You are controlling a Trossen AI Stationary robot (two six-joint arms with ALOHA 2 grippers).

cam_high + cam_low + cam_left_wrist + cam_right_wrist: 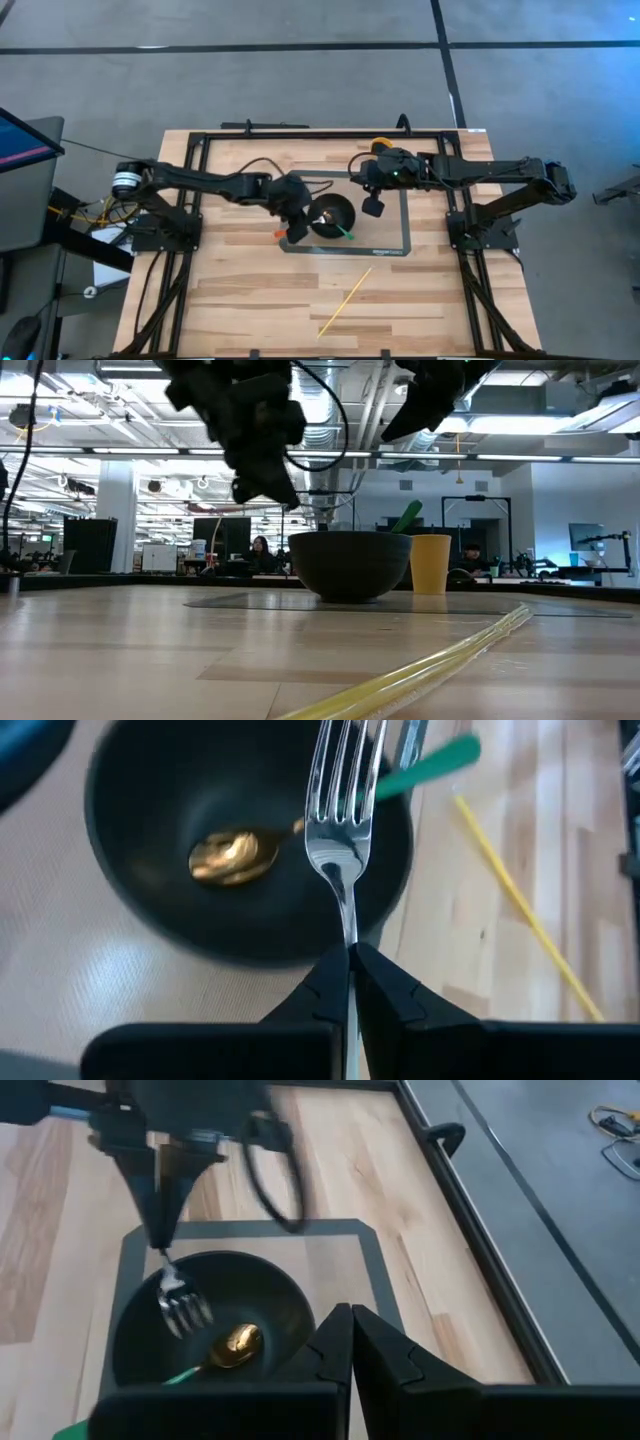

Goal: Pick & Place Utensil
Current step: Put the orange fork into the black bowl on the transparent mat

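A silver fork [343,780] sticks out of my left gripper [349,956], which is shut on it just above the black bowl [332,216]. The fork's tines [182,1308] hang over the bowl's inside, near its left rim. In the bowl [250,900] lies a gold spoon [228,856], its green handle [430,767] resting on the rim. The bowl stands on a grey mat [390,235]. My right gripper [350,1330] is shut and empty, raised beside the bowl's far right side [373,205]. My left gripper pinches the fork's thin stem [347,925] just behind the tine head, between its two fingertips [322,982]. The fingers run along the fork and slant down from the table's left. The fork is lifted clear, tines lowest, pointing into the bowl.
A yellow cup [381,146] stands at the mat's far edge, behind the bowl in the low view [430,563]. A long yellow straw [345,300] lies on the bare wood toward the near edge. A black frame [300,131] runs around the table's far part.
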